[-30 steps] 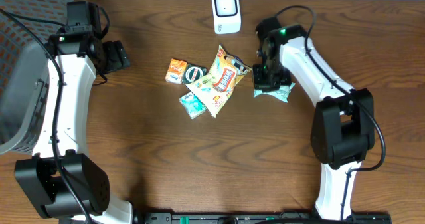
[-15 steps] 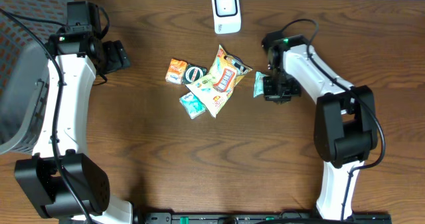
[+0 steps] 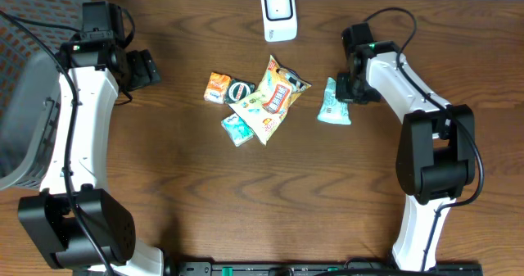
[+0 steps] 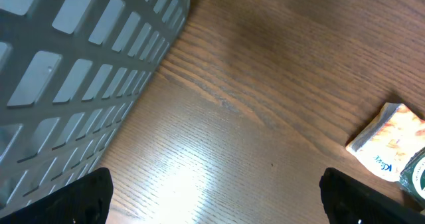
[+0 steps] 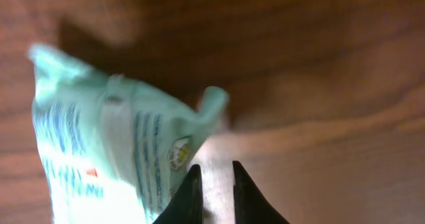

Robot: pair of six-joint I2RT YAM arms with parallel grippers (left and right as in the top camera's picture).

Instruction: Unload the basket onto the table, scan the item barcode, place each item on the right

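Overhead, mint packet (image 3: 334, 102): lying on table (image 3: 246, 194), right of snack pile (image 3: 262, 100).
Right gripper (image 5: 212, 187): jaws a crack apart, packet beside, not held.
Left gripper (image 4: 212, 197): jaws wide, empty.
Change: grip just released.

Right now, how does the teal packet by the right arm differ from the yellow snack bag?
The teal packet is smaller and pale teal; the yellow snack bag is larger and brightly printed. The teal packet lies apart from the pile; the yellow snack bag overlaps other packets. Both lie on the table.
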